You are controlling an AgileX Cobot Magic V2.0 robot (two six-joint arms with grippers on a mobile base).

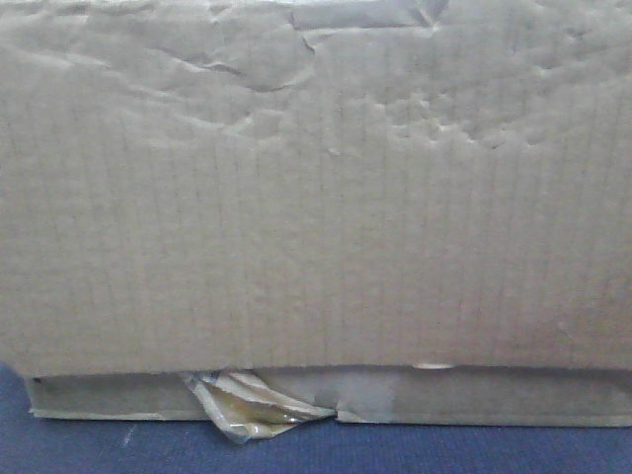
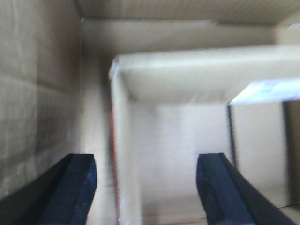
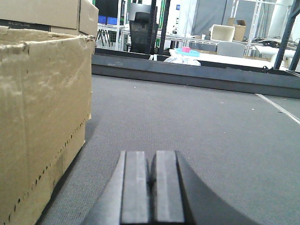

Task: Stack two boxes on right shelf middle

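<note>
Front view: tall cardboard box [image 1: 316, 197], creased and dented along the top, fills nearly the whole frame and blocks everything behind it. It sits on the flat cardboard box [image 1: 494, 395], with yellowish peeling tape [image 1: 247, 405] curling from the front edge onto the dark blue worktop [image 1: 99, 449]. Left wrist view, blurred: left claw [image 2: 147, 187] with fingers [image 2: 75, 187] wide apart and gripping nothing. A pale open-sided carton [image 2: 187, 79] lies just ahead, and a brown corrugated wall [image 2: 37, 93] is close on the left. Right wrist view: right claw [image 3: 150, 187], fingers pressed together, empty, low over grey worktop. A brown box [image 3: 42, 117] stands just left of it, another carton [image 3: 42, 14] above. Beyond are a dark raised edge [image 3: 187, 75], an office chair [image 3: 143, 33] and a beige bin [image 3: 221, 32].
</note>
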